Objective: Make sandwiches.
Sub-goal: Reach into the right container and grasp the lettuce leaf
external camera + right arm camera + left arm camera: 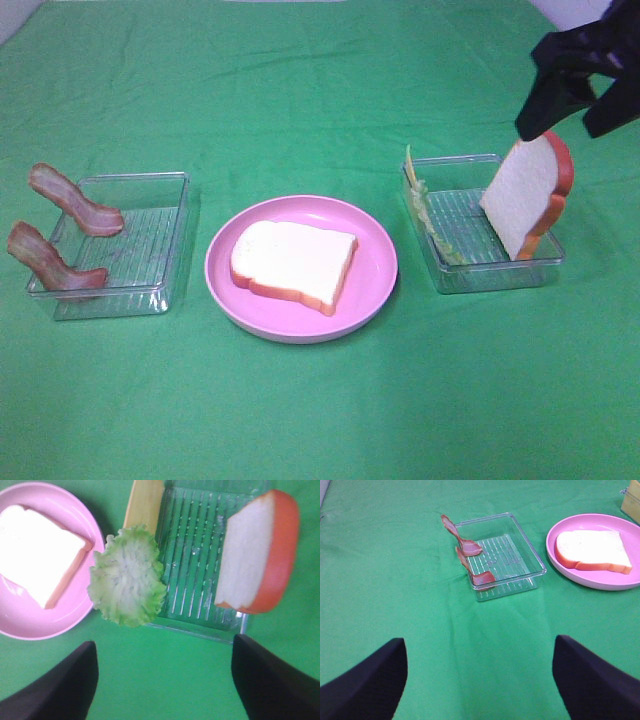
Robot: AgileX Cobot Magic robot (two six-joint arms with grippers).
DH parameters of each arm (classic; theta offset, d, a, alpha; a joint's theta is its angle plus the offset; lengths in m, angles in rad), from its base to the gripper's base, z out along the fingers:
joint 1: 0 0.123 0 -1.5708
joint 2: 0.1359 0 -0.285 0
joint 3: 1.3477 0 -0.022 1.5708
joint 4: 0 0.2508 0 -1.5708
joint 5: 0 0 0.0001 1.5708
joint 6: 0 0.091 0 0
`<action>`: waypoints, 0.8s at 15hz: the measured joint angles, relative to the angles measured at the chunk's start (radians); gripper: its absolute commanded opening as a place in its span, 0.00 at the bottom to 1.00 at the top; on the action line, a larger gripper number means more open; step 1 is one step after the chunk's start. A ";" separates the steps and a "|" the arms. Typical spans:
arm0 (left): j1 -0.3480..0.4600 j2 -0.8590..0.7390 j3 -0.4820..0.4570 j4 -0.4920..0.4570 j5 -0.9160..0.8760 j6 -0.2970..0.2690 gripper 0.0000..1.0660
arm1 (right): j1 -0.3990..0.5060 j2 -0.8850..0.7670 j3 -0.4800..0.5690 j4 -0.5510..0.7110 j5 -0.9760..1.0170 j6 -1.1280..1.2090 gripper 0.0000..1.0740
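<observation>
One white bread slice (pixel 295 262) with an orange-brown crust lies flat on the pink plate (pixel 380 295). A second bread slice (pixel 527 195) stands tilted against the right wall of the right clear tray (pixel 455 280). Green lettuce (pixel 127 582) and a yellow cheese slice (pixel 142 505) lean on that tray's left wall. Two bacon strips (pixel 72 200) (pixel 45 262) hang over the left wall of the left clear tray (pixel 150 295). My right gripper (pixel 566 112) is open and empty, just above the standing slice. My left gripper (pixel 480 680) is open and empty, above bare cloth short of the bacon tray (pixel 520 545).
Green cloth covers the whole table. The plate sits between the two trays. The left arm is out of the exterior high view. A pale strip shows past the cloth at the far corners.
</observation>
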State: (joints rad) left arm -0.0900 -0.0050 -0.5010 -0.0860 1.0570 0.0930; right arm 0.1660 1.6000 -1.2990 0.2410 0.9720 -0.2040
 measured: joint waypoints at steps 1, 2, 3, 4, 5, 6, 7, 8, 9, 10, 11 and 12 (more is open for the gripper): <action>0.000 0.000 0.000 0.000 0.000 0.000 0.72 | 0.025 0.022 -0.019 -0.023 0.013 0.029 0.65; 0.000 0.000 0.000 0.000 0.000 0.000 0.72 | 0.075 0.076 -0.064 -0.071 0.050 0.108 0.65; 0.000 0.000 0.000 0.000 0.000 0.000 0.72 | 0.116 0.126 -0.110 -0.100 0.086 0.170 0.65; 0.000 0.000 0.000 0.000 0.000 0.000 0.72 | 0.157 0.205 -0.184 -0.109 0.131 0.204 0.65; 0.000 0.000 0.000 0.000 0.000 0.000 0.72 | 0.161 0.243 -0.209 -0.089 0.141 0.220 0.65; 0.000 0.000 0.000 0.000 0.000 0.000 0.72 | 0.161 0.261 -0.220 -0.080 0.147 0.220 0.65; 0.000 0.000 0.000 0.000 0.000 0.000 0.72 | 0.161 0.291 -0.235 -0.065 0.151 0.221 0.65; 0.000 0.000 0.000 0.000 0.000 0.000 0.72 | 0.161 0.322 -0.248 -0.054 0.151 0.221 0.65; 0.000 0.000 0.000 0.000 0.000 0.000 0.72 | 0.161 0.345 -0.258 -0.038 0.151 0.221 0.65; 0.000 0.000 0.000 0.000 0.000 0.000 0.72 | 0.161 0.371 -0.263 -0.026 0.147 0.221 0.65; 0.000 0.000 0.000 0.000 0.000 0.000 0.72 | 0.161 0.396 -0.268 -0.019 0.145 0.221 0.65; 0.000 0.000 0.000 0.000 0.000 0.000 0.72 | 0.161 0.416 -0.270 -0.015 0.139 0.222 0.65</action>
State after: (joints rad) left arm -0.0900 -0.0050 -0.5010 -0.0860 1.0570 0.0930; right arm 0.3270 2.0160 -1.5690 0.2260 1.1110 0.0180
